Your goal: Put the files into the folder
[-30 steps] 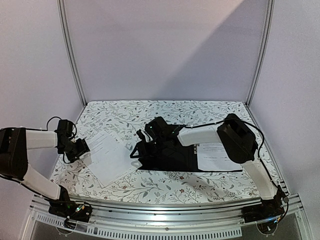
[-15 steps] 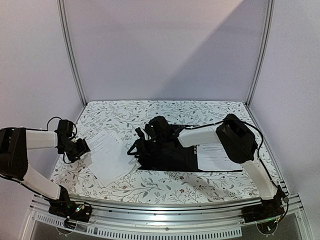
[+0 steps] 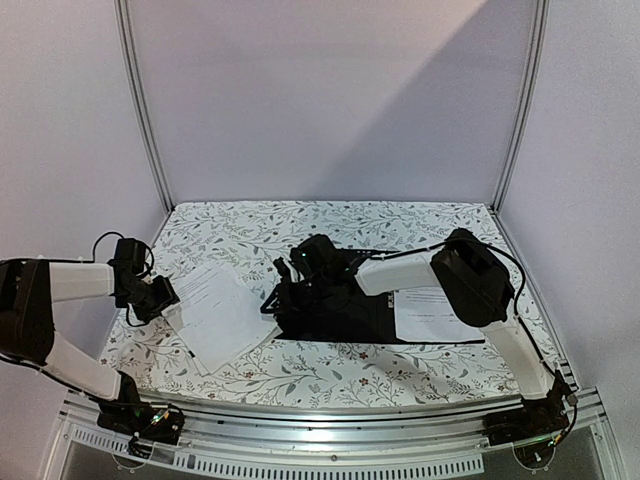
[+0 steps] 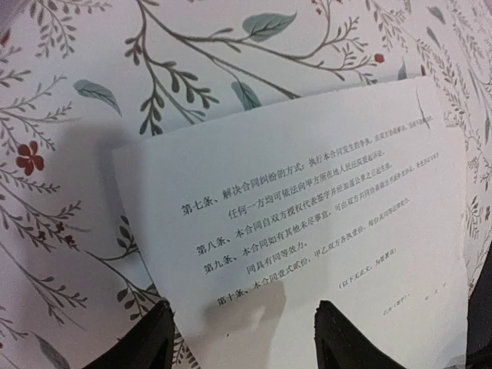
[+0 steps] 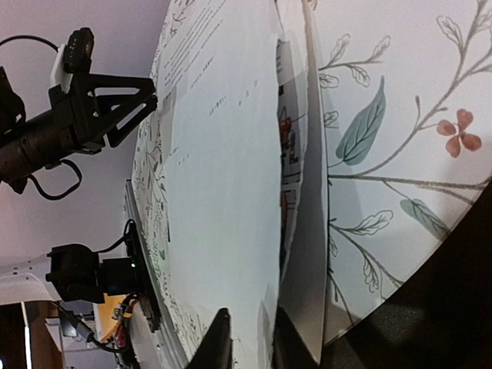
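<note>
White files (image 4: pixel 307 215), print legible L-wrist only

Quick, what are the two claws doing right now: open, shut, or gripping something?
Left gripper: open, jaws apart over the white printed paper sheets, gripping nothing.
Right gripper: closing on an edge of the same sheets.
</note>
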Action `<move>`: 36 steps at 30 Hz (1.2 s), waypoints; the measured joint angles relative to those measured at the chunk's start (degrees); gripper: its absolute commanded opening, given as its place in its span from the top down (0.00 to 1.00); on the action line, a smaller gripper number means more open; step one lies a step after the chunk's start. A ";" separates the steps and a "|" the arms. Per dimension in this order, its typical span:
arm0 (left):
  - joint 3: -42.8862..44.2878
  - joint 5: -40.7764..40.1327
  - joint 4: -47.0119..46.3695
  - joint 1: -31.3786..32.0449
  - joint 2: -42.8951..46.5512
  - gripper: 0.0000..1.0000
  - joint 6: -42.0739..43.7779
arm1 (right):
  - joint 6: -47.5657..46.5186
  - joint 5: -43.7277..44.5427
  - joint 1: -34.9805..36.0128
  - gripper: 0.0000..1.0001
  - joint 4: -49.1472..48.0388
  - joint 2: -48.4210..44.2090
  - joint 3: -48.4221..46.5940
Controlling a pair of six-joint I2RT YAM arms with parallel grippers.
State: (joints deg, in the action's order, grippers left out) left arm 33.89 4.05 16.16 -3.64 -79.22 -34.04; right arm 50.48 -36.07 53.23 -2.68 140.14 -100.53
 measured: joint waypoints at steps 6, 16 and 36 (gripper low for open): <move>0.00 -0.37 0.00 0.15 0.13 0.38 0.04 | -1.86 3.19 0.00 1.00 3.45 0.00 0.00; 0.02 -0.79 -0.02 0.22 0.13 0.38 0.44 | -5.75 8.37 0.00 0.98 7.26 -0.24 0.00; 0.02 -0.39 -0.48 0.57 0.13 0.39 1.03 | -7.28 10.67 -0.26 1.00 7.37 -1.55 1.51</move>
State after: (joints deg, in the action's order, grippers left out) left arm 33.91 3.66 15.68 -3.07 -79.09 -33.01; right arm 43.20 -25.41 52.97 4.69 138.58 -99.02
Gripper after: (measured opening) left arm 0.615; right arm 0.006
